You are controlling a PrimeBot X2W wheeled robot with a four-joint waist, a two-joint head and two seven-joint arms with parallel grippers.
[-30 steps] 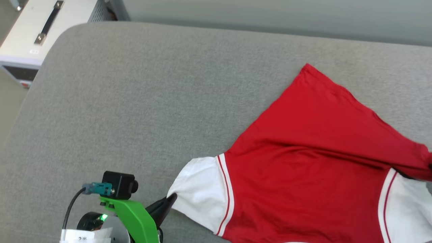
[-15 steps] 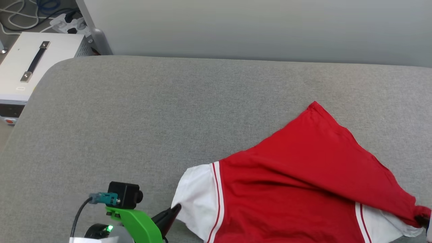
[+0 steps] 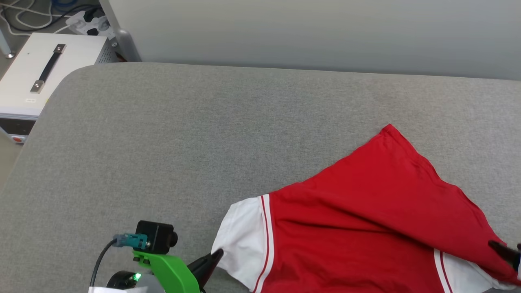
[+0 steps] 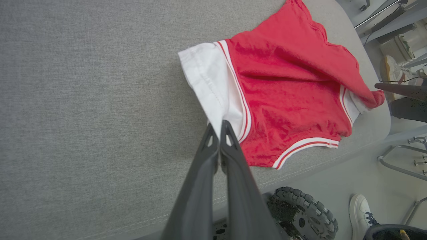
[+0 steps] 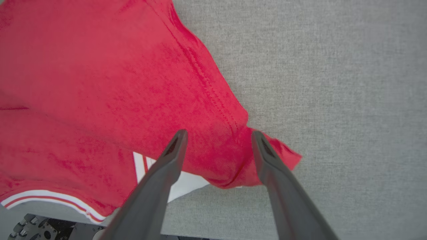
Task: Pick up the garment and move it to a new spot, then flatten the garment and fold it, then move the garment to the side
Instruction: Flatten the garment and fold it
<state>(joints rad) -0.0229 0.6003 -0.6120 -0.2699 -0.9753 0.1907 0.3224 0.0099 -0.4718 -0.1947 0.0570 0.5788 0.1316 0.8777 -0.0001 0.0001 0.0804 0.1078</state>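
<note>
Standing off the 10 o'clock corner of the grey cloth-covered table (image 3: 163, 142) in the head view is a white case (image 3: 40, 77) with a black handle. A power strip (image 3: 87, 24) and cables lie just beyond it, and a pale wall panel (image 3: 309, 32) runs along the far edge at 12 o'clock.

At 6 o'clock the left claw (image 4: 218, 126) has its fingers pressed together, pinching the lower corner of the white sleeve. The garment (image 3: 346, 228) lies flat-ish at 4 to 5 o'clock on the table, near the front edge. Its long axis runs sleeve to sleeve from 9 to 3 o'clock, a red corner peaks toward 12 o'clock, and the striped trim lies along the near edge. A red flap is folded over the right sleeve.

At 3 o'clock the right claw (image 5: 218, 133) is spread wide, its fingers straddling that bunched red corner.

In the left wrist view, a knobbly black wheel (image 4: 302, 213) and a person's white shoe (image 4: 362, 213) sit below the table's front edge.
</note>
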